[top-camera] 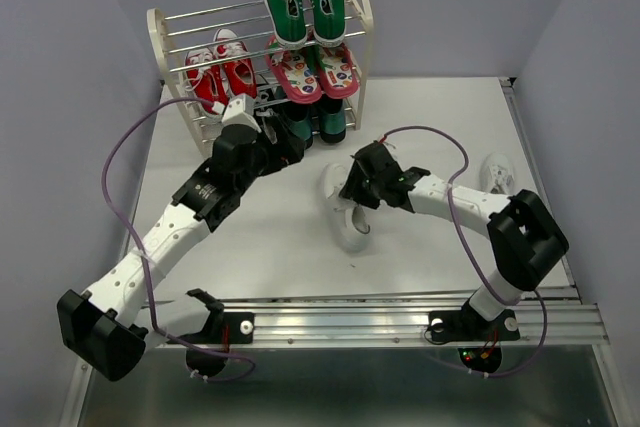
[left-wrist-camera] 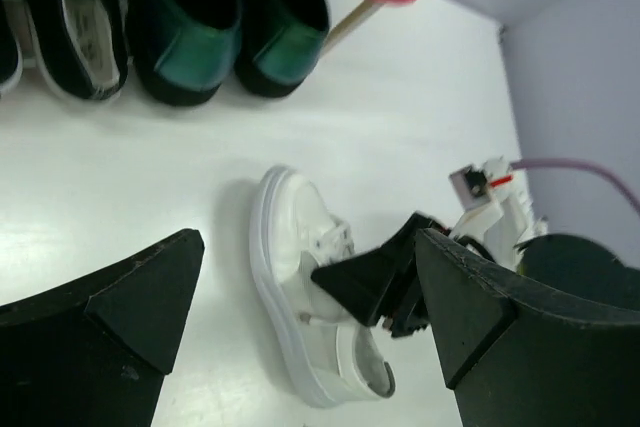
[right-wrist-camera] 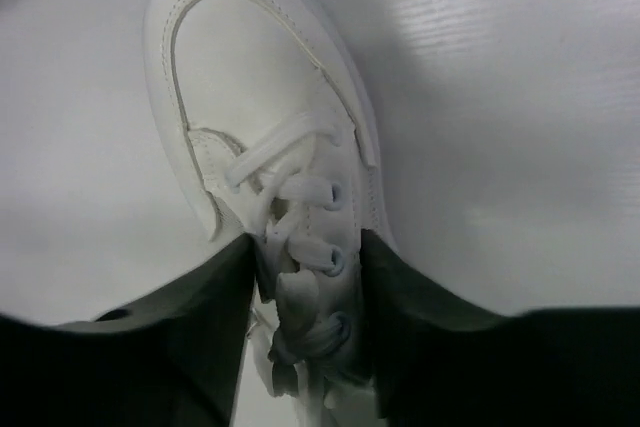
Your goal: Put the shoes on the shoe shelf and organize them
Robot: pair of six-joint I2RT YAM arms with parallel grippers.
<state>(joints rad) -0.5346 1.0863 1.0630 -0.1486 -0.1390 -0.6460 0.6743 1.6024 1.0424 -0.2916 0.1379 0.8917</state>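
Beside the cream-framed, silver-rod shoe shelf (top-camera: 157, 27), the left gripper (top-camera: 283, 139) is held spread wide. On the white bench (top-camera: 430, 107), an all-white lace-up canvas sneaker (top-camera: 345, 219) is pinched across its laces by the right gripper (right-wrist-camera: 307, 247).

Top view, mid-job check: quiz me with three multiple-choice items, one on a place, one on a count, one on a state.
1. Where are the red sneakers?
A. top tier
B. lowest level
C. on the shoe shelf, one tier below the top, left of the pink sandals

2. How many white sneakers lie on the table?
A. one
B. two
C. three

3. What state is the left gripper in?
A. open, holding nothing
B. shut on a black sneaker
C. shut on a sandal

Key:
1 C, the red pair sits beside the sandals.
2 B, one is mid-table and one is near the right edge.
3 A, its fingers are spread wide with nothing between them.
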